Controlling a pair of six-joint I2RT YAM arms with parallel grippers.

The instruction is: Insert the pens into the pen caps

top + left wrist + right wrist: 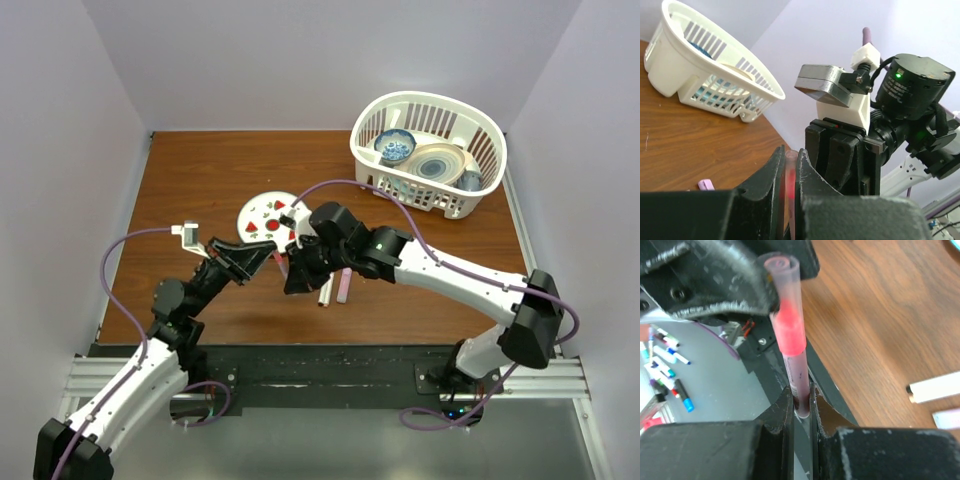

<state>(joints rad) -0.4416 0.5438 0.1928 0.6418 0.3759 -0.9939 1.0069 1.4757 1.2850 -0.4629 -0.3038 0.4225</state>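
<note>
Wood table [200, 180], white walls. One white basket [440, 203] far right, dishes inside. Two arms meet mid-table beside one strawberry plate [262, 212]. Four pens: two white pens [326, 293] and pink pen [344, 285] flat on table, side by side, just right of grippers; reddish pen [795, 365] held off table. On right gripper [801, 400] jaws narrow, clamping reddish pen's pale lower end, shaft upright between them. On left gripper [789, 165] jaws narrow, pinching pale pink cap [785, 280] on pen's top.
</note>
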